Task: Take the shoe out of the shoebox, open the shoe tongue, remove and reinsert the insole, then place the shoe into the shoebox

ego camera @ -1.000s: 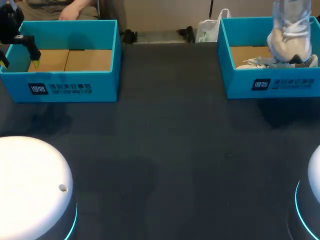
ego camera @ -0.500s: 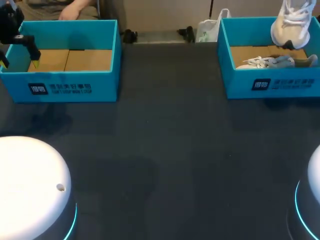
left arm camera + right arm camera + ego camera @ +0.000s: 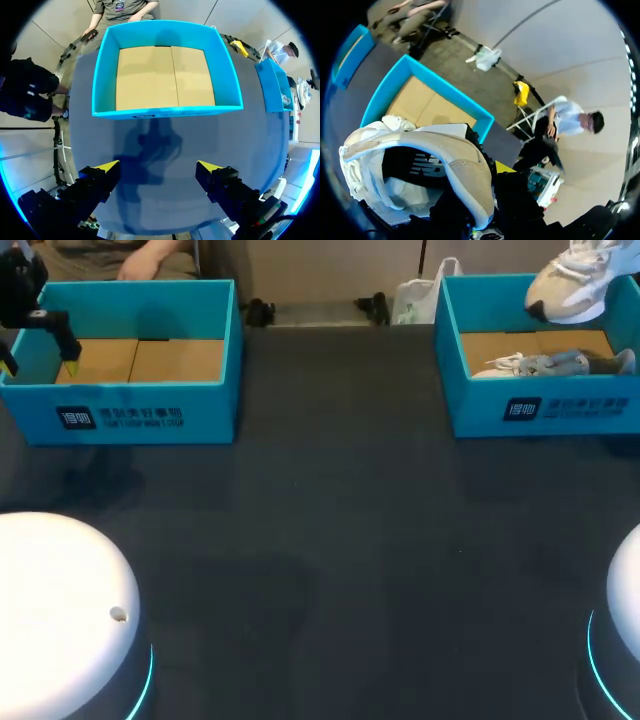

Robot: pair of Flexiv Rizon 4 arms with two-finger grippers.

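Hanging at the upper right of the head view, a pale shoe [image 3: 568,285] is tilting with its toe to the left above the blue right shoebox [image 3: 540,410], where a second shoe [image 3: 555,364] is lying on the cardboard floor. The right pincer [image 3: 487,160] is clamping the raised shoe's heel. At upper left, the left pincer [image 3: 38,362] is hovering over the dark counter [image 3: 330,540], fingers spread apart, beside the left shoebox [image 3: 130,415].

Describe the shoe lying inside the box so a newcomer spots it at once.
Find the open blue cardboard shoebox at the dark table's far right. On its brown floor lies a grey sneaker with white laces; unlike the cream sneaker hanging above the box, it rests inside.
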